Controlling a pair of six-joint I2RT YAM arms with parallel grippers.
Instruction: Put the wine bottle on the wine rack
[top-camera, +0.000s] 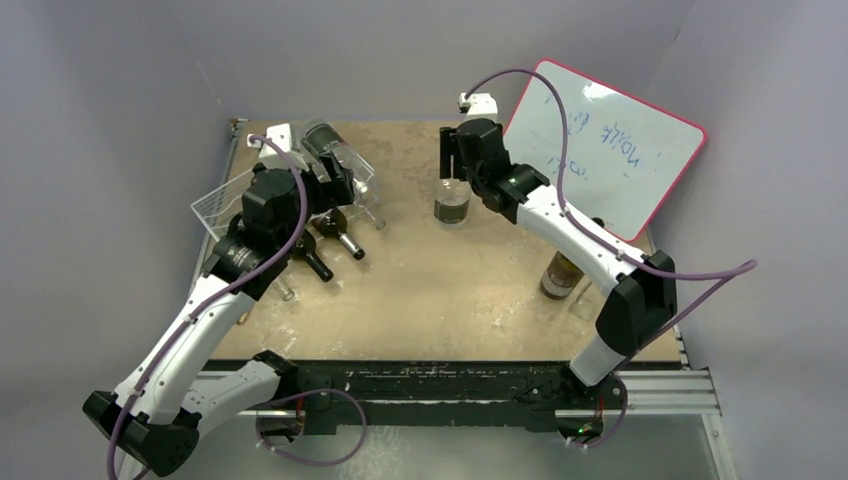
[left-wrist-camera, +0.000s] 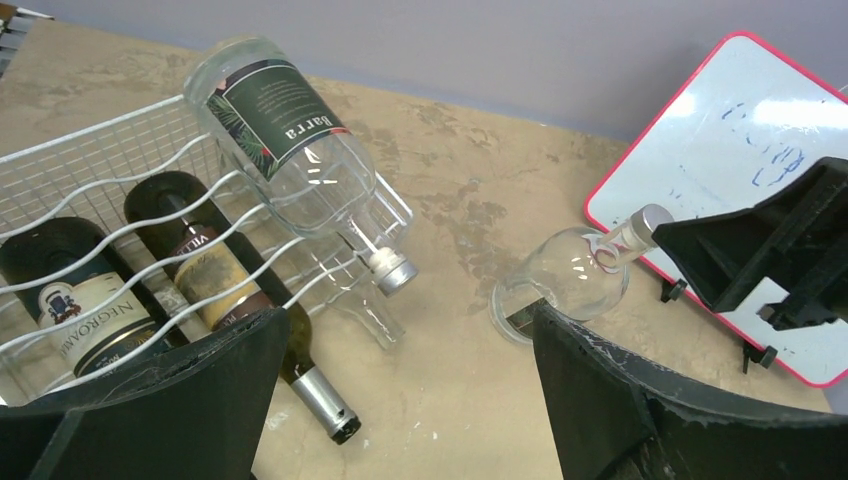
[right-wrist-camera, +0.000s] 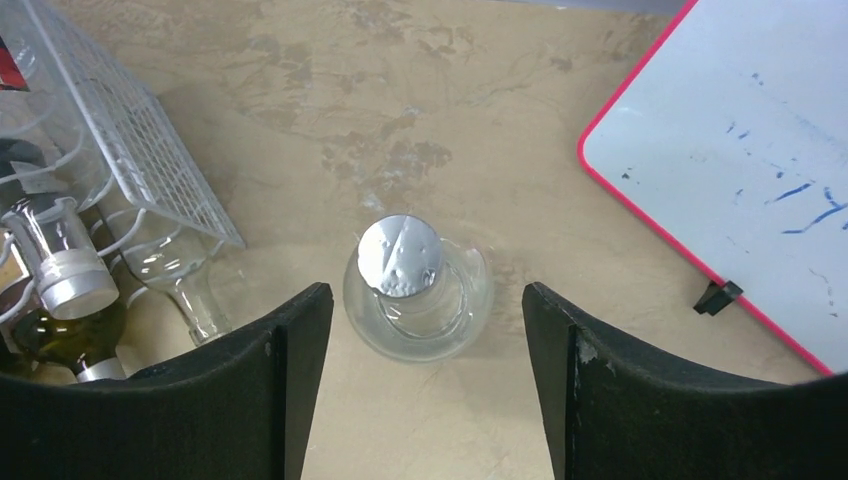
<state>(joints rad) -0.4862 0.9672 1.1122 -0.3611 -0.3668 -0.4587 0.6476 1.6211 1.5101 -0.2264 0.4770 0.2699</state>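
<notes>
Both open, both empty: left gripper (top-camera: 328, 178) at the wine rack (top-camera: 225, 205), right gripper (top-camera: 455, 160) over a standing bottle.

Rack sits far left on the table (top-camera: 450, 290). Two dark bottles (left-wrist-camera: 75, 300) lie in its lower grooves, necks poking out toward near right. A labelled clear bottle (left-wrist-camera: 285, 130) lies tilted on the top rods, cap end pointing right. Left gripper's fingers (left-wrist-camera: 200, 390) are spread wide just near of the rack, nothing between them. Mid-table, a round clear bottle (right-wrist-camera: 402, 256) with a silver cap stands upright. Right gripper is above it, fingers apart, neither touching the glass. Far right, a red-framed whiteboard (top-camera: 610, 140) stands tilted. A brown bottle (top-camera: 562, 272) stands near right, partly hidden by the right arm.
</notes>
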